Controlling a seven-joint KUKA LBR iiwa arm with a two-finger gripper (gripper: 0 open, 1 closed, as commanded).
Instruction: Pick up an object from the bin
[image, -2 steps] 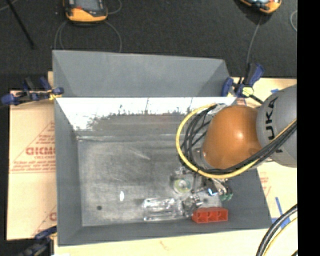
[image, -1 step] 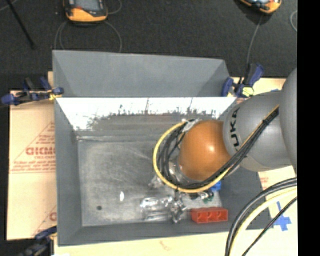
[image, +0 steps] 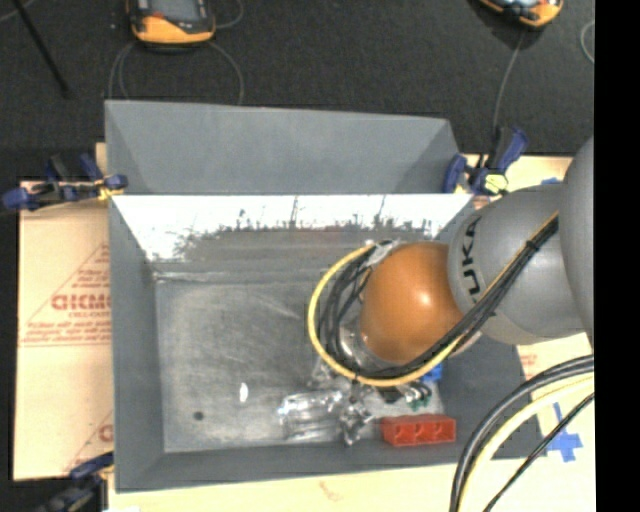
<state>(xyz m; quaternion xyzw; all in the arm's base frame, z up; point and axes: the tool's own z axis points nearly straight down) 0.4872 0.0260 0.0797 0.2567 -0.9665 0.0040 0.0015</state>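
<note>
While the arm (image: 530, 270) reaches in from the right, the grey metal bin (image: 135, 380) takes centre stage: its floor is scuffed and streaky, its far wall is lit pale with dark scratches along the top, and beyond it lies a dark surface with thin leads trailing across. Up at the top edge sits an orange-and-black device (image: 170, 20), well away from the action. Down in the bin, the wrist's orange cover (image: 405, 300) bulges over the right half, looped by yellow and black cables (image: 318, 310). The pincer (image: 342, 385) sits low beneath it, close to the near wall, and whether it is spread or pressed together cannot be told, since cover and cables hide too much. Right below it, touching or all but touching, lies a crumpled clear plastic thing (image: 315, 412), glinting against the grey. It sprawls left to right along the near wall, its left end poking out past the pincer toward the bin's middle. Just to its right rests a red brick (image: 418, 431), long side parallel to that same wall, and a bit of green and blue (image: 425, 393) peeks out from under the cover above it. Off to the left, well apart, a small white speck (image: 243, 393) lies on the floor.
</note>
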